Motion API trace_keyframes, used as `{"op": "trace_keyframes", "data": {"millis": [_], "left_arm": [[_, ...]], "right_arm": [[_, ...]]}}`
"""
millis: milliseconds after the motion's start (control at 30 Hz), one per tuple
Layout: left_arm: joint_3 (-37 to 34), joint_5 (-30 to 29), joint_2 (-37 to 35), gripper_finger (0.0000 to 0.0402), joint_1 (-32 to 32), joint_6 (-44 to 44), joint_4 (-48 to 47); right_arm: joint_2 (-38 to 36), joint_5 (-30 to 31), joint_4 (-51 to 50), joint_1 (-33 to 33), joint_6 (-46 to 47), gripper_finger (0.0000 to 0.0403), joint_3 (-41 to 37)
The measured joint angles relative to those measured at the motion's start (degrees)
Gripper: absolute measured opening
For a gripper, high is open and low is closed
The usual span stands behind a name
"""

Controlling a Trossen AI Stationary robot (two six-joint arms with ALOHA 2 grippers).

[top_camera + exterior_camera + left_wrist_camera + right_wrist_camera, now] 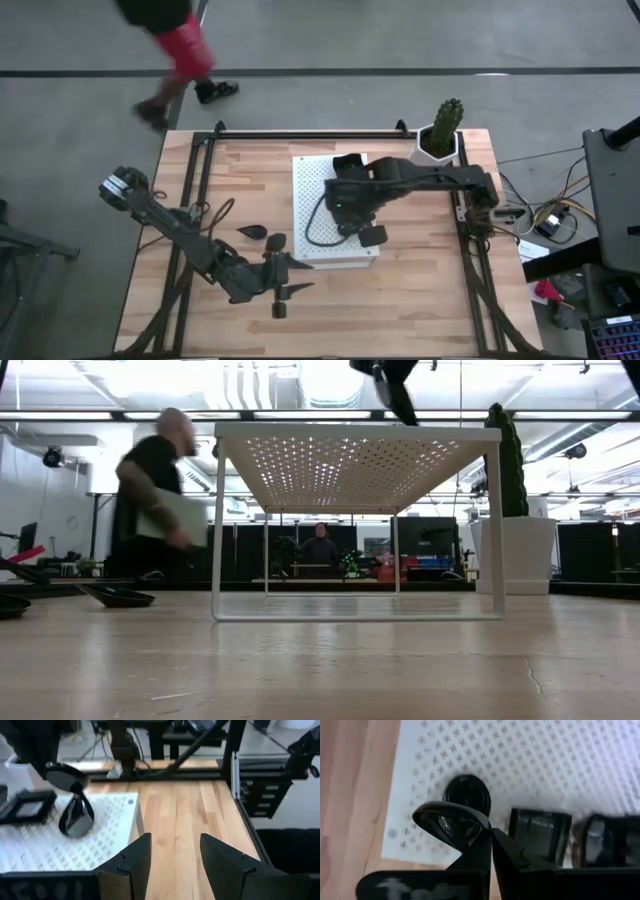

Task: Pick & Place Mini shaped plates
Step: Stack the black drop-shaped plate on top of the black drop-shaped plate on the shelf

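Note:
My right gripper hangs over the white perforated board and is shut on a glossy dark mini plate. Below it a dark teardrop plate and two square plates lie on the board. In the left wrist view the held plate hangs above the teardrop plate. My left gripper is open over bare wood near the board's near left corner and touches nothing. More dark plates lie on the table: a leaf-shaped one, one beside it and one nearer. My right gripper pinches the dark plate by its rim between the two shut fingers, reaching down from above. The plate is lifted clear of the board and juts out sideways from the fingertips, roughly level.
The board is a raised shelf on thin legs. A white hexagonal cactus pot stands at the table's far right corner. A person walks past beyond the far edge. Open wood lies at the near right.

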Motion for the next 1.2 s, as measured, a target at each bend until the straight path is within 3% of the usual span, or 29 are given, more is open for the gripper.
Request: {"op": "trace_keyframes", "data": {"millis": [233, 633, 933, 1200], "left_arm": [[-2.8, 0.2, -1.8, 0.0172, -0.1, -3.8, -2.6], [-7.6, -0.2, -4.5, 0.0172, -0.1, -5.0, 2.4], [-7.6, -0.2, -4.7, 0.0172, -0.1, -4.9, 2.7], [-7.6, -0.2, -4.7, 0.0172, -0.1, -4.9, 2.7]], "right_arm": [[4.2, -1.7, -0.2, -0.2, -4.0, 0.0008, 5.9], [4.3, -0.3, -0.2, -1.2, -2.8, 0.0008, 6.1], [3.8, -4.2, -0.3, -2.3, 5.9, 0.0008, 6.0], [1.6, -5.5, -0.2, -2.7, 6.8, 0.0008, 4.8]]}}
